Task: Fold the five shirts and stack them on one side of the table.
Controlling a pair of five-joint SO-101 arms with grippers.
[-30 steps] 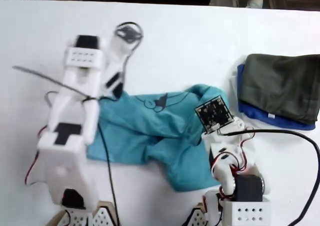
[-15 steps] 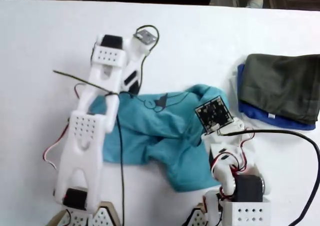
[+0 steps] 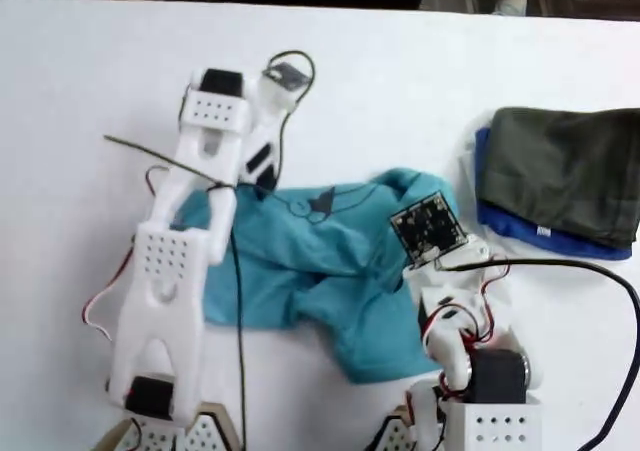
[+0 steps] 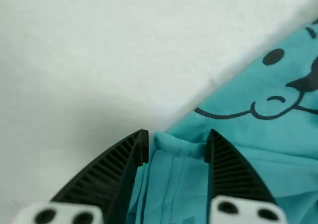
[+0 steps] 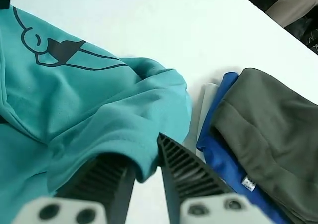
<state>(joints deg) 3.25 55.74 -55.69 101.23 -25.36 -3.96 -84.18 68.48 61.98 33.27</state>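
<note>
1. Teal shirt (image 3: pixel 330 271): one side lost under left arm (image 3: pixel 175 261), part of right edge under camera board (image 3: pixel 430 229).
2. Dark green shirt (image 3: pixel 565 171): cut off at the high view's right edge.
3. Blue shirt (image 3: pixel 505 219), white shirt (image 5: pixel 206 100): mostly buried beneath it.

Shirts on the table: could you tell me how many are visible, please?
3. A teal shirt lies crumpled in the middle; a dark green shirt tops a blue shirt by the right edge. A pale layer there may be a fourth.

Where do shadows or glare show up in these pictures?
High view: the table glares almost flat white. Left wrist view: a soft grey shadow runs beside the teal shirt. Right wrist view: a soft shadow lies between that shirt and the folded stack.
</note>
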